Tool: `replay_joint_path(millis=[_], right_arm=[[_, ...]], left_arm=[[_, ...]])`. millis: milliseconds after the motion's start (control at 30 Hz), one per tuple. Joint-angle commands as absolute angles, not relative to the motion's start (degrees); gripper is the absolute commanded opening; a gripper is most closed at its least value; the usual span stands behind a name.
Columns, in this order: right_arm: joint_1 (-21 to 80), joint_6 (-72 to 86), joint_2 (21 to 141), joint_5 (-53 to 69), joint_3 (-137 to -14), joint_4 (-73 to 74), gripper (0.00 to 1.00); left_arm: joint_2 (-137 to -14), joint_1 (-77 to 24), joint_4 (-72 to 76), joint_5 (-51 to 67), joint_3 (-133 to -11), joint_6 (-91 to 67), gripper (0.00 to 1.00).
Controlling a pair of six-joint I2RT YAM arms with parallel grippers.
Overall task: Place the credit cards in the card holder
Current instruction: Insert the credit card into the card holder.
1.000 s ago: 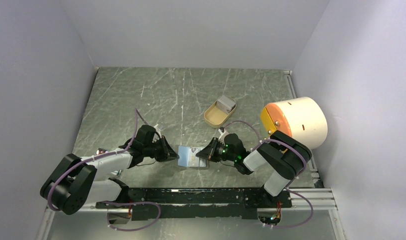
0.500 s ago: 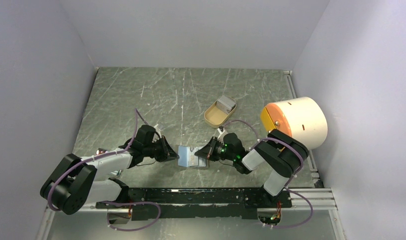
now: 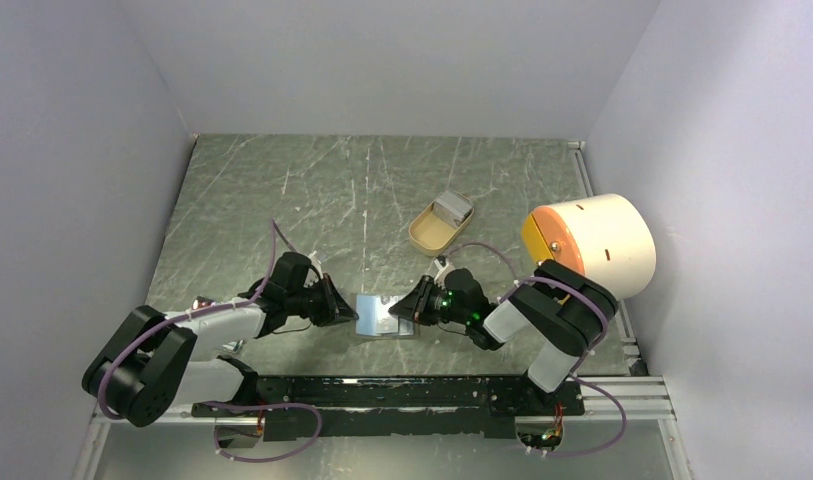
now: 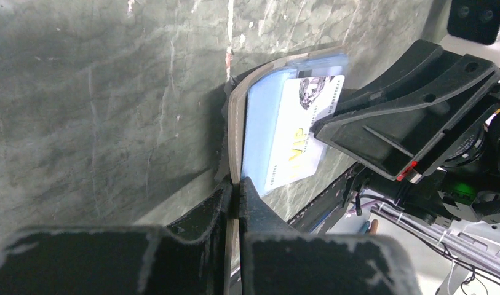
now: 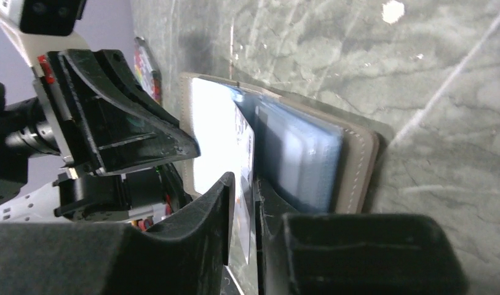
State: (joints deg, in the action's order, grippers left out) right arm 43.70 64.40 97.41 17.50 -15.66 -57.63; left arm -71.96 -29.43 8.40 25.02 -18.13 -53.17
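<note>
Over the last second the right gripper (image 3: 409, 309) has edged left toward the left gripper (image 3: 346, 312). The gap between them is narrower, and less of the card holder (image 3: 380, 316) shows from above. The holder has stayed near the table's near edge, between the two arms.

The left wrist view shows the left fingers clenched on the holder's tan edge (image 4: 234, 153), standing it open on the table. The right wrist view shows the right fingers opening around a white credit card (image 5: 243, 144), pressed against the holder's bluish inside. Most of the card (image 4: 299, 138), printed "VIP", is still outside the pocket.

The leftward creep reads as the card being fed in. I judge the insertion begun but not finished, so the card needs more travel after the right gripper lets go.
</note>
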Motion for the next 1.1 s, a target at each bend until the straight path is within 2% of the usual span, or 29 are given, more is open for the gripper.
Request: replay_joint_path(millis=[0, 200, 433, 1067], right_arm=[[44.44, 61.67, 92.86, 12.75, -16.79, -46.58, 0.26], [44.94, 57.31, 87.46, 9.23, -20.19, -33.95, 0.37], [46.69, 55.24, 86.87, 7.46, -24.61, -24.23, 0.39], [49.3, 53.89, 85.37, 6.04, -28.18, -14.64, 0.44]], left_arm=[[-72.08, -29.07, 10.02, 26.76, -17.47, -53.24, 0.09], [-72.02, -29.08, 10.24, 26.87, -17.53, -53.09, 0.09], [-72.33, -29.05, 10.56, 27.25, -17.58, -52.87, 0.09], [-72.6, -29.09, 10.18, 27.58, -18.39, -52.08, 0.09]])
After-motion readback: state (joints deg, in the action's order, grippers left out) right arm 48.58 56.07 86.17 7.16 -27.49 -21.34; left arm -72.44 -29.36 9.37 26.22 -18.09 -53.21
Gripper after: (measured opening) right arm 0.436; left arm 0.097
